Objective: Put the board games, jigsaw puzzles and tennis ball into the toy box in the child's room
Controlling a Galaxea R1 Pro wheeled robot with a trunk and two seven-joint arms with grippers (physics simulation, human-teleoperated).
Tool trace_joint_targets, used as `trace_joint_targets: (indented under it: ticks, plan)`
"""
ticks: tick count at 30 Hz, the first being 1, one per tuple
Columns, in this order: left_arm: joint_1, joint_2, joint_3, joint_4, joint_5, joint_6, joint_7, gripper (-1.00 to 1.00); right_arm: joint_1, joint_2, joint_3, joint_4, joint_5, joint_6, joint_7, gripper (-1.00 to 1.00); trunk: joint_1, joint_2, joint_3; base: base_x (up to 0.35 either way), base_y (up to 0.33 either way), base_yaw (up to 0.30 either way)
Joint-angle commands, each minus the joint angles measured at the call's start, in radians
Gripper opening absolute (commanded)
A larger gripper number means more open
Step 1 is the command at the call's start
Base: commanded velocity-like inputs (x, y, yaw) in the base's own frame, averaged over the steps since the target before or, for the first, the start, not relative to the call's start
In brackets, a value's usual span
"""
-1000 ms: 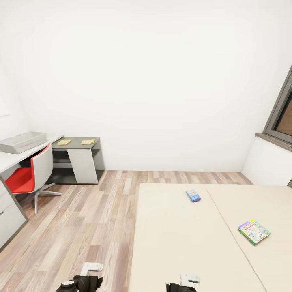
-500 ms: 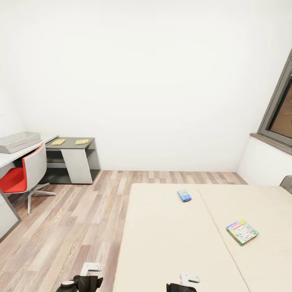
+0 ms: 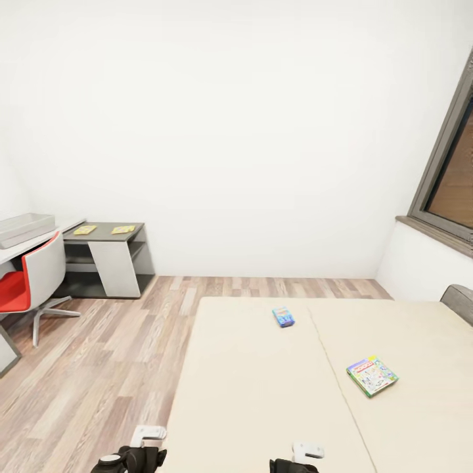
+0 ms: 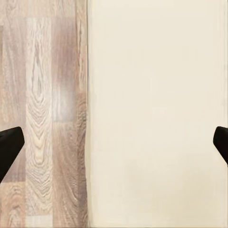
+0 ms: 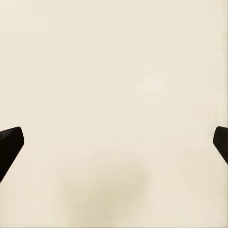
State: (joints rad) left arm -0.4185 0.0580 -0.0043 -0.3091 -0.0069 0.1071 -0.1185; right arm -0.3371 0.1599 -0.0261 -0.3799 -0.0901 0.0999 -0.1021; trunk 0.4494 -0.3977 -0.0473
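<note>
The cream bed (image 3: 263, 394) fills the lower right of the head view. On it lie two board games: a small teal-blue box (image 3: 283, 317) near the far edge and a white box with multicoloured edges (image 3: 372, 376) to the right. At far left the light-grey toy box (image 3: 23, 228) rests on the white table (image 3: 39, 240). Two jigsaw puzzles (image 3: 85, 230) (image 3: 123, 229) lie on its dark-grey corner section. My left gripper (image 4: 114, 147) hangs open over the bed's edge. My right gripper (image 5: 114, 147) hangs open over the mattress. Both are empty.
A red-and-white chair (image 3: 29, 282) stands by the table. Wood-plank floor (image 3: 98, 368) runs between table and bed. A window (image 3: 450, 177) with a dark frame is at the right, above a grey-brown ledge. A grey headboard shows at the right edge.
The whole head view has shifted left, so the camera has moved sideways to the right. The table and chair slid toward the left edge; more window shows. The board games have not moved on the bed.
</note>
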Motion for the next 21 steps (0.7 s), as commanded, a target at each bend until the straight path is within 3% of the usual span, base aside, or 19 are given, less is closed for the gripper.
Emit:
trace_joint_targets:
  ticks: [1, 21]
  plan:
    - [0.000, 0.000, 0.000, -0.002, -0.001, 0.006, -0.003, 1.00, 0.000, 0.001, -0.002, -0.002, -0.010, 0.004, -0.002, 1.00, 0.001, -0.002, -0.002, 0.000, -0.279, 0.000]
    - [0.000, 0.000, 0.000, -0.002, -0.001, 0.006, -0.003, 1.00, 0.000, 0.001, -0.002, -0.002, -0.009, 0.004, -0.002, 1.00, 0.001, -0.002, -0.002, 0.000, -0.279, 0.000]
